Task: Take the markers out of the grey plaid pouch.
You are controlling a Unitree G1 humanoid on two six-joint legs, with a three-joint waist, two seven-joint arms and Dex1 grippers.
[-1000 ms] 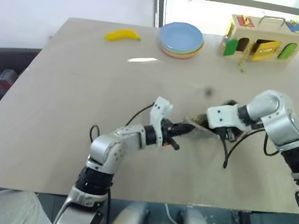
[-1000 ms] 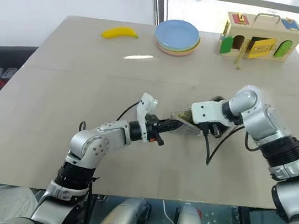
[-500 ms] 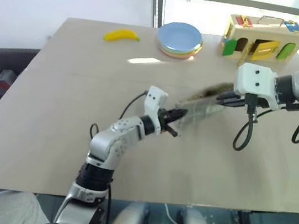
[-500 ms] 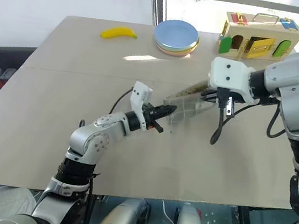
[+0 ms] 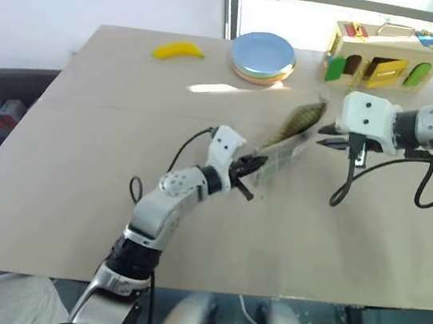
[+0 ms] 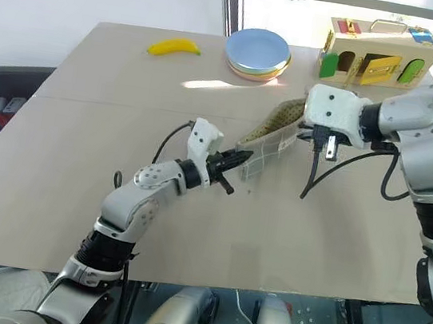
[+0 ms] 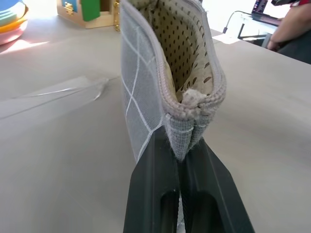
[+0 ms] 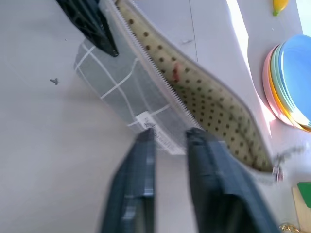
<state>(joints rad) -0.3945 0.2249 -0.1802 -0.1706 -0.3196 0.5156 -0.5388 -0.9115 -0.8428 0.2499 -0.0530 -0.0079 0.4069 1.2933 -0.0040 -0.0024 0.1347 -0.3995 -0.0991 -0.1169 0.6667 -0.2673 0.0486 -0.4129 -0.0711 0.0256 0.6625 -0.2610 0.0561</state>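
Left eye view: at frame centre, my left jaws (image 5: 252, 165) pinch the unzipped grey plaid pouch (image 5: 289, 132) above the bench (image 5: 110, 115); right jaws (image 5: 326, 137) parted beside it. Next, reach inside for markers.

No legible text, brand, number or sign in any view. A small white sewn-in tag (image 8: 156, 132) sits on the grey plaid pouch (image 8: 119, 90), just beside the zipper; its print is blurred and cannot be read
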